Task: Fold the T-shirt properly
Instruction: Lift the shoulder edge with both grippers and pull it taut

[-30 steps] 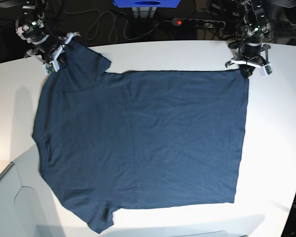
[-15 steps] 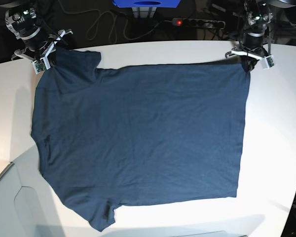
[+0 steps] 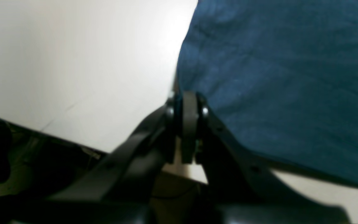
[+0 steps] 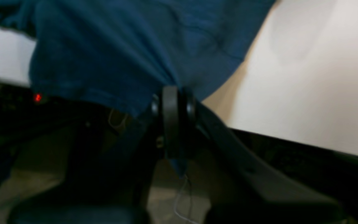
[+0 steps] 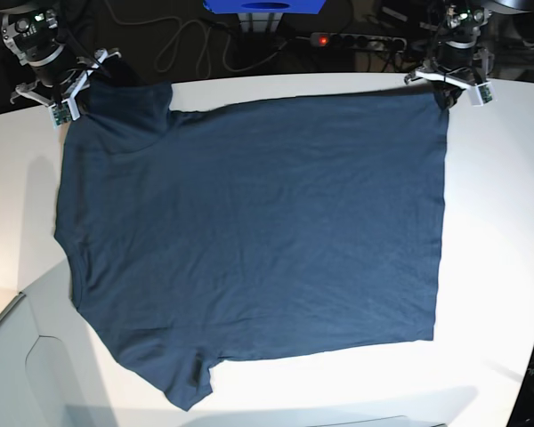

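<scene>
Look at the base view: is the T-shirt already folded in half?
No, the T-shirt lies spread flat in a single layer across the table, both sleeves showing.

A dark navy T-shirt (image 5: 249, 240) lies spread flat on the white desk (image 5: 498, 267). The left gripper (image 5: 447, 92) pinches its far hem corner; the right gripper (image 5: 80, 93) pinches a far sleeve. A power strip (image 5: 356, 40) lies behind the desk.

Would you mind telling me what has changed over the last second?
Both tools, the left tool and the right tool, drew back toward the table's far edge, dragging the T-shirt with them and stretching it flatter. Both stayed shut on their corners; the T-shirt remains unfolded on the table.
</scene>
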You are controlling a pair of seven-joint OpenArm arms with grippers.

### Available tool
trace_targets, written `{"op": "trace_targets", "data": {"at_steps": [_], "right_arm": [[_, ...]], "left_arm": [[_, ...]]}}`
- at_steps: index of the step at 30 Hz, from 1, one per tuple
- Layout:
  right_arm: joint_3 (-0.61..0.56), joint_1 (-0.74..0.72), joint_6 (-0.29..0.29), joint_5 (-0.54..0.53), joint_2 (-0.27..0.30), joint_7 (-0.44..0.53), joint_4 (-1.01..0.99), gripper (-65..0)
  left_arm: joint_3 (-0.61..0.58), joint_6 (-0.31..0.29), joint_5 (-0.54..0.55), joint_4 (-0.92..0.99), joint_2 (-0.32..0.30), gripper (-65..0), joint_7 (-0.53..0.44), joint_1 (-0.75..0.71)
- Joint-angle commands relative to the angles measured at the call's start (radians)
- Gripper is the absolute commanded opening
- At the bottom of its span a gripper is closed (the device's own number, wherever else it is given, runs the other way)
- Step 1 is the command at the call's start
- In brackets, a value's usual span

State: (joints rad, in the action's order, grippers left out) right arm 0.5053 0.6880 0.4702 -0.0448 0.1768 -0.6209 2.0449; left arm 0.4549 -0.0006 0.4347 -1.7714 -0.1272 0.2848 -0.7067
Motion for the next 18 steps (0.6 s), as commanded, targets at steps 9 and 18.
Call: {"op": "trace_targets", "data": {"at_steps": [9,18], "right_arm": [[0.008,-0.012,0.026,0.001,-0.013,0.02,0.02,-64.8],[0.005,-0.185,0.026,0.003,-0.009,0.008,0.015,-64.8]], "left_arm": [[0.006,0.004,0.002,-0.035,-0.004,-65.0,-0.026,0.003],[0.006,0.007,-0.001,-0.037,-0.004,-65.0,-0.019,0.143]]}}
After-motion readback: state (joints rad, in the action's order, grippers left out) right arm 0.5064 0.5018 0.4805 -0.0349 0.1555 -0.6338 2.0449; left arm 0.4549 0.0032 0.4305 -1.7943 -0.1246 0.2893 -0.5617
